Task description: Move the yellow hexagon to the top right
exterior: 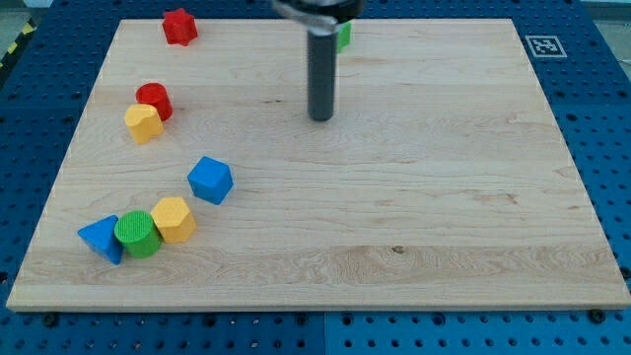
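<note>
The yellow hexagon lies near the view's bottom left of the wooden board, touching a green cylinder on its left. My tip is at the end of the dark rod, near the top middle of the board. It is far up and to the right of the yellow hexagon and touches no block.
A blue triangle sits left of the green cylinder. A blue block lies above right of the hexagon. A red cylinder touches a yellow block at the left. A red star is top left. A green block shows behind the rod.
</note>
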Controlling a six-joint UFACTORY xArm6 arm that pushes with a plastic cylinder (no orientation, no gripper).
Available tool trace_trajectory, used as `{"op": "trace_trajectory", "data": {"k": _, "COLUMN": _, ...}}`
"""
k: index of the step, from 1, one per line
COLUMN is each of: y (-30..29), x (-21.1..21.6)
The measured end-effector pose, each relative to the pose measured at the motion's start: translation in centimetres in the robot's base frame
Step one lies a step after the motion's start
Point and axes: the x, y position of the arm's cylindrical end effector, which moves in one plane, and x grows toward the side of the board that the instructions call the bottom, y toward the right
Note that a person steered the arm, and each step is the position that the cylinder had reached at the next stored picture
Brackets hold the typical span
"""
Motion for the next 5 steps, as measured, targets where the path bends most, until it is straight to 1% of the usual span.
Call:
{"op": "trace_trajectory", "data": {"k": 1, "y": -3.4, "x": 2.5}}
{"op": "trace_trajectory", "data": {"k": 2, "y": -4.1, "x": 3.0}}
{"op": "trace_trajectory", "data": {"k": 3, "y": -7.1, "x": 4.1}}
{"op": "trace_trajectory", "data": {"k": 4, "y": -11.4, "x": 4.7}}
{"op": "trace_trajectory", "data": {"k": 5, "y": -15.0, "x": 4.7}}
